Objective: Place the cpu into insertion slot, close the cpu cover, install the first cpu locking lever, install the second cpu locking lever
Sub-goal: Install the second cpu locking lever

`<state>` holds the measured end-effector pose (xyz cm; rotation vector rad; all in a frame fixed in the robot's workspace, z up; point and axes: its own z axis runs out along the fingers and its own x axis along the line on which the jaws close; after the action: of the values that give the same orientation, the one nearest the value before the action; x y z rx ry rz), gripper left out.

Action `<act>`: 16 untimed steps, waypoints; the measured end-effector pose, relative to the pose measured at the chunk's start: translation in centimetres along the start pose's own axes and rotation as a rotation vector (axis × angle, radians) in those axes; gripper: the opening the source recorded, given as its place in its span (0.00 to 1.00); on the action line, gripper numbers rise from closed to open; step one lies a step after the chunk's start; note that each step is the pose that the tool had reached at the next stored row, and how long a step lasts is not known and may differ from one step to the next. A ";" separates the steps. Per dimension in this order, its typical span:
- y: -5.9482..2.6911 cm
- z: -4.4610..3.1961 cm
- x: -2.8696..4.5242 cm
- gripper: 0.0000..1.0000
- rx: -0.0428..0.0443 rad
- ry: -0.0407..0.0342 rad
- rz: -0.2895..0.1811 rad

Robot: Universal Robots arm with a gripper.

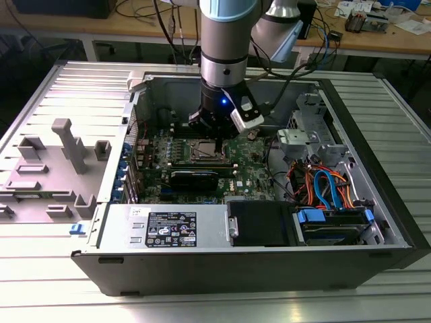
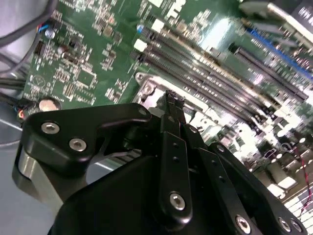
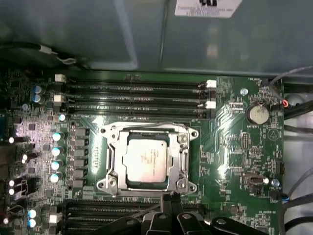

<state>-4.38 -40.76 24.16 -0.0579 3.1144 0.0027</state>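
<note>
- On the exterior view's left, grey plastic fixtures (image 1: 64, 151) of blocky shape stand on the ribbed metal worktop (image 1: 40, 269), beside the open computer case (image 1: 222, 259).
- At the middle of the exterior view, the arm reaches down into the case; its gripper (image 1: 214, 129) hangs just above the green motherboard (image 1: 252, 175), near the insertion slot (image 1: 205, 151).
- In the first wrist view the cpu (image 3: 145, 160), a flat square with a silvery-grey top, lies in the slot, framed by the silvery cpu cover (image 3: 184, 156).
- The fingers (image 3: 170, 199) appear drawn together, gripping nothing, their black tips at the socket's edge; long dark memory slots (image 3: 137, 95) run past its far side.
- To the exterior view's right, orange and blue cables (image 1: 323, 188) tangle near a metal drive cage (image 1: 303, 138).
- Wooden desks (image 1: 377, 40) with clutter cross the top of the frame.
</note>
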 end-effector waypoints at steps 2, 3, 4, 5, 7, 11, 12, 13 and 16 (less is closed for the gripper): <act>-0.25 -0.01 0.25 0.11 0.0001 0.0000 0.000; -0.31 -0.01 0.36 0.11 0.0000 -0.0001 0.000; -0.38 -0.01 0.48 0.11 0.0000 -0.0001 0.000; -0.43 -0.02 0.58 0.11 0.0000 0.0000 0.000; -0.53 -0.02 0.79 0.11 0.0000 0.0000 0.000; -0.64 -0.05 1.55 0.11 0.0000 0.0000 0.000; -0.64 -0.05 1.85 0.11 0.0000 0.0000 0.000; -0.64 -0.06 2.02 0.11 -0.0001 0.0000 -0.001; -0.73 -0.06 2.42 0.11 -0.0002 0.0000 -0.004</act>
<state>-6.77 -41.58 24.15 -0.0640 3.1142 0.0030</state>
